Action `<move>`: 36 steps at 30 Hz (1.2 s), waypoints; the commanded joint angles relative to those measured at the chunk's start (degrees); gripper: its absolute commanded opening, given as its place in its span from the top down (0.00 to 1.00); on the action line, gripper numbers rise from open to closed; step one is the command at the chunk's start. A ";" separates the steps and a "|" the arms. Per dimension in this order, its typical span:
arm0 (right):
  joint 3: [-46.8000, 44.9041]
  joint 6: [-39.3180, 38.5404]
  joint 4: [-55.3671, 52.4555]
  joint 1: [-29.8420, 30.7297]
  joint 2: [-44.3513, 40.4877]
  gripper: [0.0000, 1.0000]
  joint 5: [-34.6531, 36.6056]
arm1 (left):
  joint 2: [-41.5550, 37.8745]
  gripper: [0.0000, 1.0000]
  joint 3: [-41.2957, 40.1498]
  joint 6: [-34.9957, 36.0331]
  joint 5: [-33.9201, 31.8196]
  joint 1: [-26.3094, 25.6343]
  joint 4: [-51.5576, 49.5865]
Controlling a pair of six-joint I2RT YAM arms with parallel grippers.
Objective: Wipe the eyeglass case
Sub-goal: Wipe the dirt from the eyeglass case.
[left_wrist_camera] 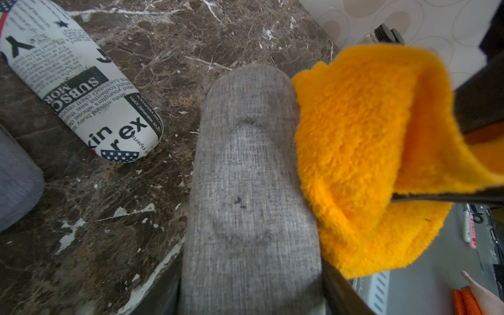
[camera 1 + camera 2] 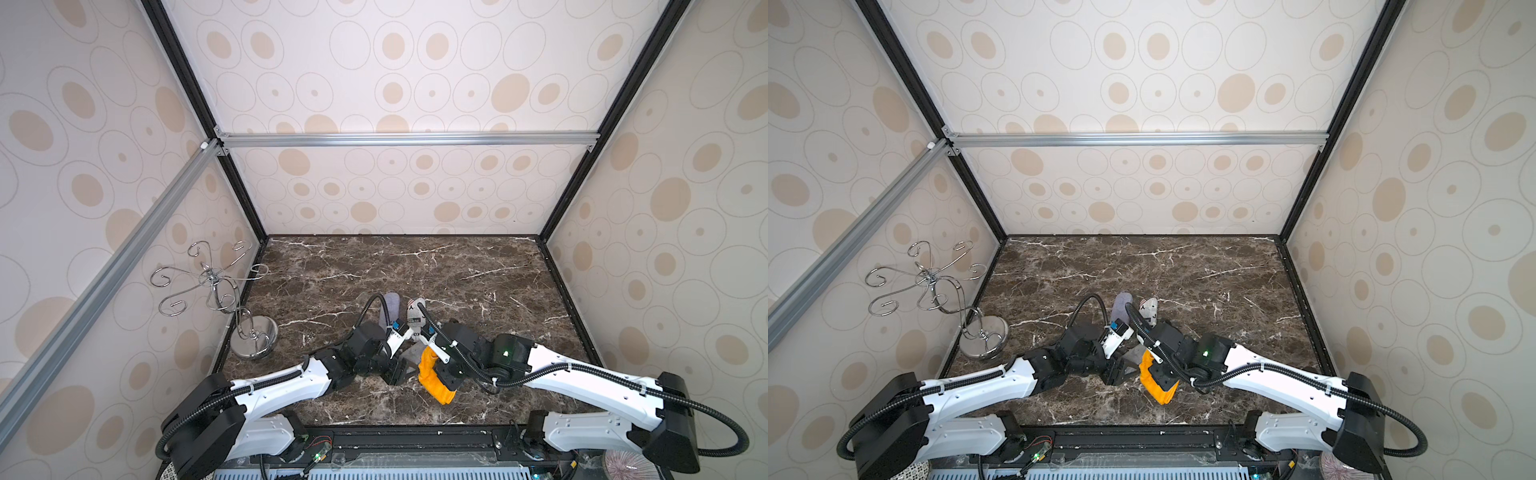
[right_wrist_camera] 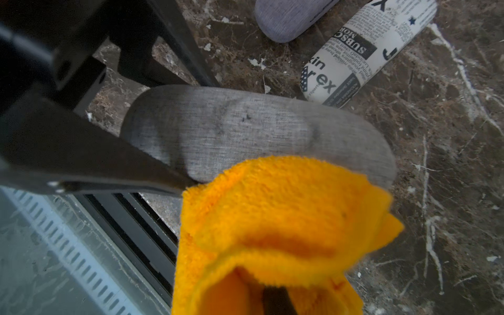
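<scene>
— Count it off for me, left to right.

— One chrome hook stand (image 2: 255, 338) at the left edge of the marble table (image 2: 457, 266), well apart from everything else. Then three cases, one cloth and two arms.

— Three cases? Where?

— Two lie flat mid-table, just beside each other: a lavender case (image 2: 390, 307) on the left and a newsprint case (image 2: 416, 312) on the right. In both top views the wrists partly hide their near ends. The third is the grey eyeglass case (image 1: 251, 191), nearer the front edge, between the two grippers.

— Who has it?

— The left gripper (image 2: 400, 371). Its jaws are spread wide across one end of the grey eyeglass case, one finger on each long side. In the left wrist view the fabric runs out from between them, with faint dark smudges on its top face.

— On the table or lifted?

— It looks raised off the marble in the right wrist view, though the blur there keeps me from being sure.

— And the cloth?

— One orange cloth (image 3: 272, 226), folded over and pinched in the right gripper (image 2: 448, 375), jaws clamped tight on it. Its fluffy face touches the long side of the grey eyeglass case that faces the right arm.
</scene>
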 commanded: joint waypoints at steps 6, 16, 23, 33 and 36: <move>-2.96 3.18 0.85 -13.48 -5.79 1.00 6.56 | -2.27 0.61 1.75 -2.04 6.30 -1.01 4.22; -6.48 3.00 1.53 -16.54 -13.04 1.00 -0.38 | -4.36 0.62 -0.70 -16.48 18.40 7.76 10.82; -7.84 2.29 7.99 -13.06 -15.27 1.00 -4.33 | -0.17 0.60 1.41 -22.96 26.39 8.67 15.84; -8.75 2.11 19.69 -1.09 -10.63 1.00 -9.05 | 2.59 0.60 4.87 -21.87 28.07 8.67 15.43; -10.57 3.06 23.82 0.75 -10.74 1.00 -12.12 | 3.28 0.60 5.92 -20.85 27.61 8.68 14.43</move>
